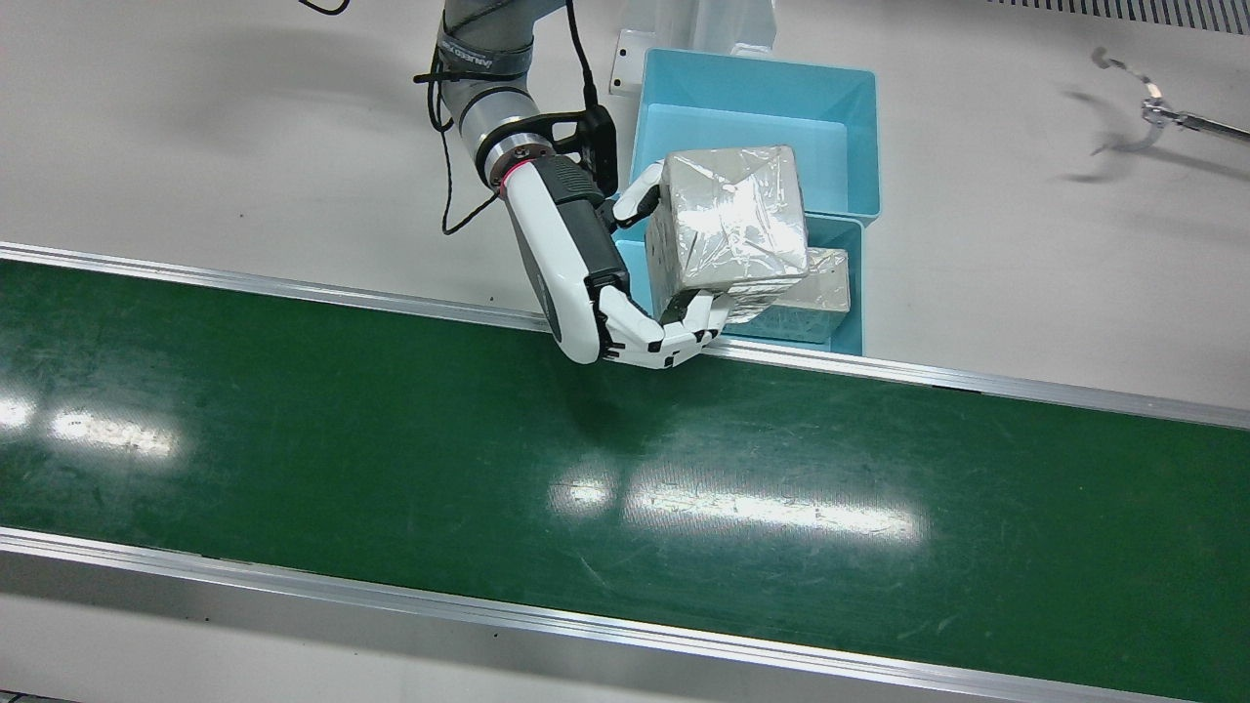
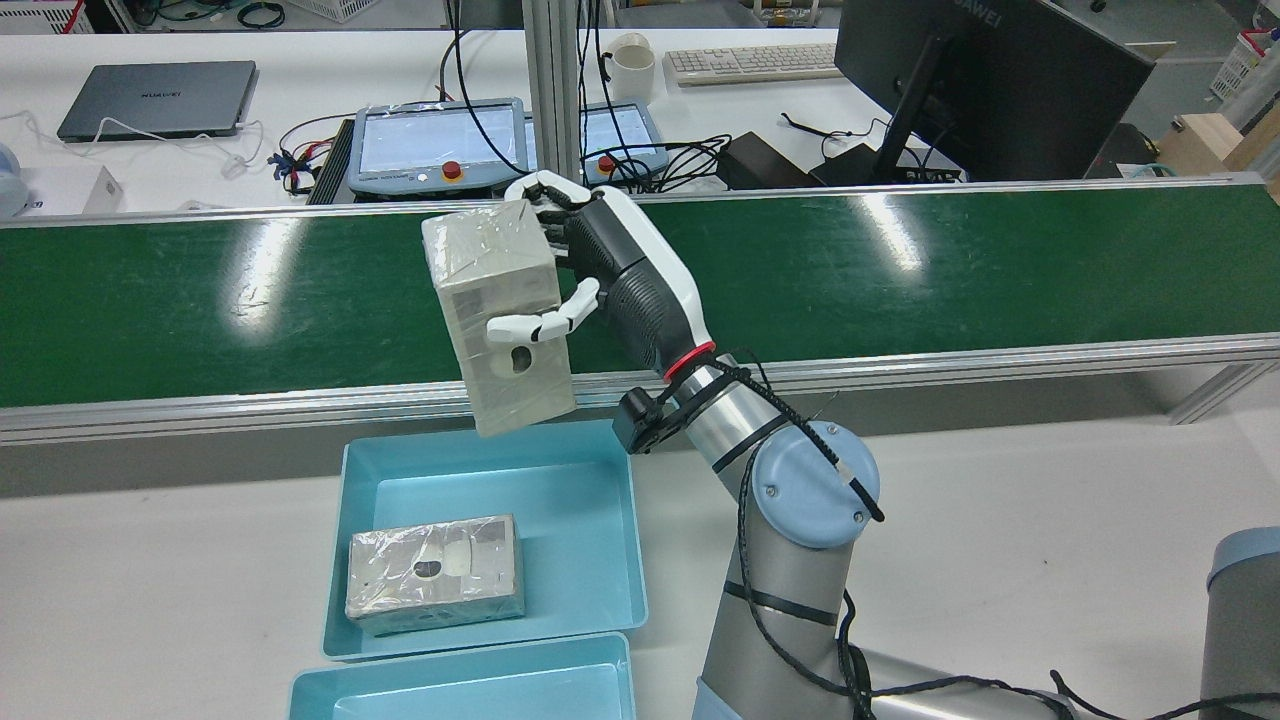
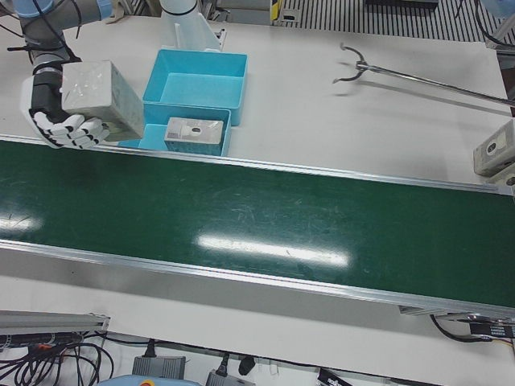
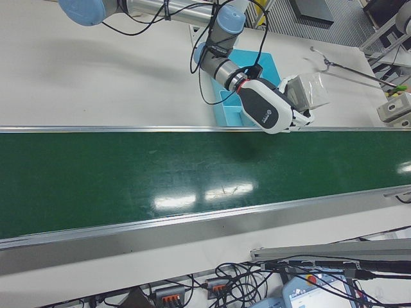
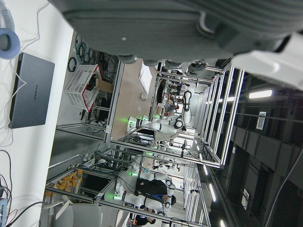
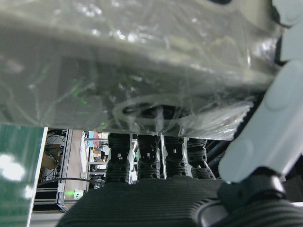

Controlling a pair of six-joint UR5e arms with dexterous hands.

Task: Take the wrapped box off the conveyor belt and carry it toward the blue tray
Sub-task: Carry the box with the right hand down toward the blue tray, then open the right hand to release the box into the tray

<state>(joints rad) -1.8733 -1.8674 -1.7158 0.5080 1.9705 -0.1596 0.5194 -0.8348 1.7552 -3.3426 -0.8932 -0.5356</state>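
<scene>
My right hand [image 1: 586,278] is shut on the wrapped box [image 1: 732,220], a grey box under clear film. It holds the box in the air over the belt's rail, at the edge of the blue tray [image 1: 852,293]. The rear view shows the box [image 2: 497,310] upright in the hand [image 2: 625,270], above the tray's far rim [image 2: 630,520]. The box fills the right hand view [image 6: 142,61], with fingers [image 6: 270,127] curled on it. A second wrapped box [image 2: 435,572] lies in the tray. The left hand [image 5: 189,28] shows only as a grey palm edge.
The green conveyor belt [image 1: 391,439] runs across the table between metal rails. A second blue tray [image 1: 762,78] stands against the first, away from the belt. A metal hook on a rod [image 1: 1152,107] hangs over the white table to the side.
</scene>
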